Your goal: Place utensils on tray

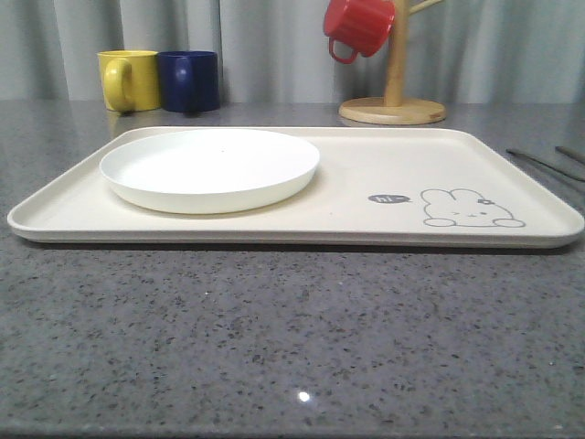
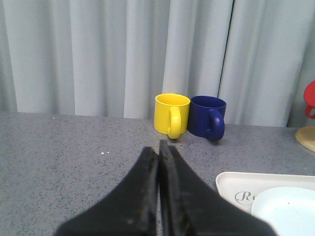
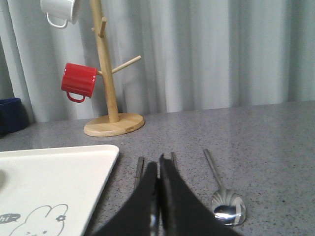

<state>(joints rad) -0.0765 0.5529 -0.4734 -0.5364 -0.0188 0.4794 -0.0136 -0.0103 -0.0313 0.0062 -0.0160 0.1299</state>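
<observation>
The cream tray (image 1: 384, 165) with a grey rabbit drawing lies across the table and carries a round white plate (image 1: 210, 167). The utensils lie on the grey table just past the tray's right edge, seen as thin dark lines (image 1: 539, 163). In the right wrist view a spoon (image 3: 229, 209) lies beside two slim metal handles (image 3: 139, 169), partly hidden behind my fingers. My right gripper (image 3: 158, 164) hangs shut over those handles, next to the tray (image 3: 59, 172). My left gripper (image 2: 158, 147) is shut over bare table, left of the tray's corner (image 2: 236, 184).
A yellow mug (image 1: 128, 80) and a blue mug (image 1: 189, 80) stand behind the tray at the back left. A wooden mug tree (image 1: 393, 101) with a red mug (image 1: 358, 26) stands at the back right; a white mug (image 3: 58, 10) hangs higher on it.
</observation>
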